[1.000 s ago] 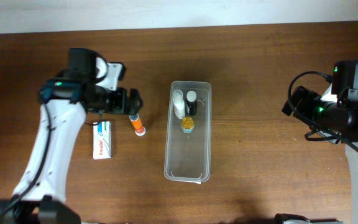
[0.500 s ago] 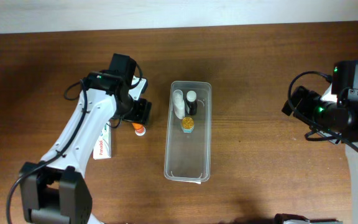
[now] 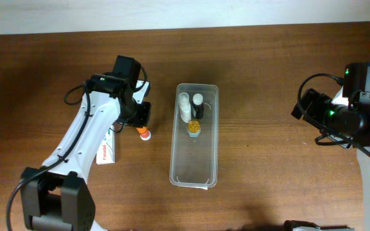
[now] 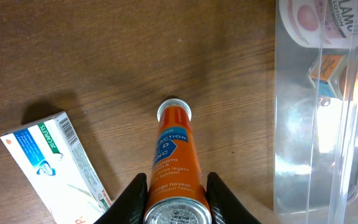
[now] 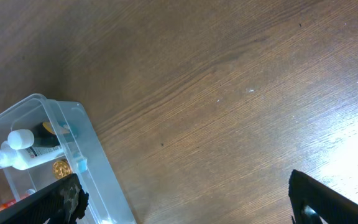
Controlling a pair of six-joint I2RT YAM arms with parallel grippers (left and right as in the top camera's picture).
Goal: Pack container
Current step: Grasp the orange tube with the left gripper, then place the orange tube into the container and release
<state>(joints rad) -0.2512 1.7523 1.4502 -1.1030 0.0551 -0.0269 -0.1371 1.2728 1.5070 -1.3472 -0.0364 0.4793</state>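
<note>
A brown wooden tabletop [image 3: 268,77] holds a long clear plastic container [image 3: 173,160] at its centre. The right gripper [image 5: 191,208] waits far to the container's right, jaws spread wide and empty. The left gripper [image 4: 176,202] is just left of the container, its jaws narrowed against both sides of an orange tube [image 4: 174,149] standing on the tabletop.

Further left of the container lies a white-and-blue medicine box [image 4: 55,165], marked "Panadol". The tube's label shows "ACTION"; the rest is unclear.

At the container's far end sit a white bottle [image 3: 184,106], a dark bottle [image 3: 198,102] and a gold-lidded jar [image 3: 193,128].

Risk: the grip is near the capped end, so the round tube may tip, slip free, or catch the container's rim.
</note>
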